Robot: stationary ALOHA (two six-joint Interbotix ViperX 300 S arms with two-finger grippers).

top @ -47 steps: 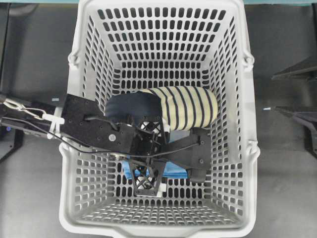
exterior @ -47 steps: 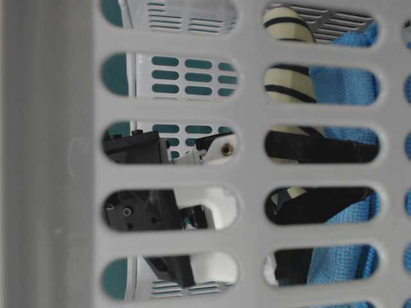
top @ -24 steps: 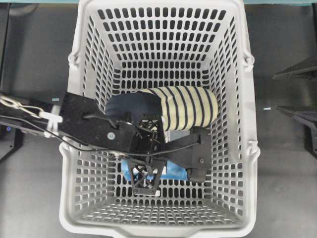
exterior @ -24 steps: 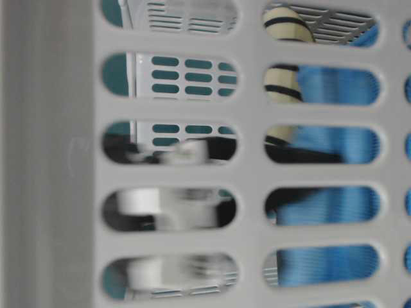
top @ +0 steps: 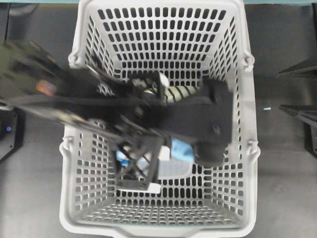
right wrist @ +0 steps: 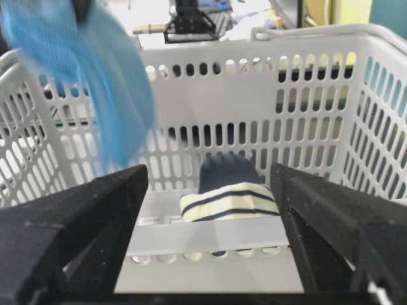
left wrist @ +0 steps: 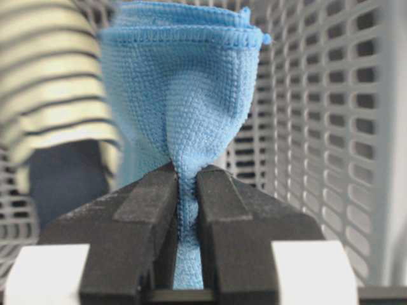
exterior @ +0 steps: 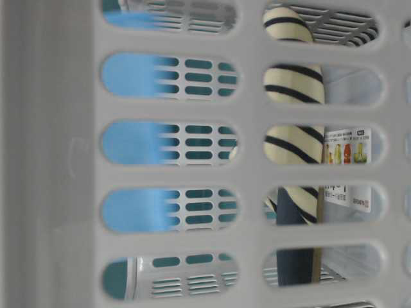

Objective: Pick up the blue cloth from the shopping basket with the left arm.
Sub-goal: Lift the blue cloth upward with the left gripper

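Note:
My left gripper (left wrist: 186, 175) is shut on the blue cloth (left wrist: 181, 89), which is pinched between the jaws and hangs off the basket floor. In the overhead view the left arm is blurred and raised over the shopping basket (top: 148, 231), with the left gripper (top: 166, 148) beside a patch of the cloth (top: 182, 149). The cloth shows blurred in the table-level view (exterior: 128, 141) and in the right wrist view (right wrist: 95, 76). My right gripper (right wrist: 210, 210) is open and empty outside the basket, at the right edge of the overhead view (top: 275, 92).
The cream-and-navy striped roll (top: 181, 91) lies on the basket floor; it also shows in the table-level view (exterior: 292, 83) and the right wrist view (right wrist: 229, 203). A clear box with a printed label (exterior: 347, 167) sits beside it. The basket walls (left wrist: 331, 95) stand below the left gripper.
My left arm has risen, lifting the blue cloth off the basket floor and clear of the striped roll. The right arm has not moved.

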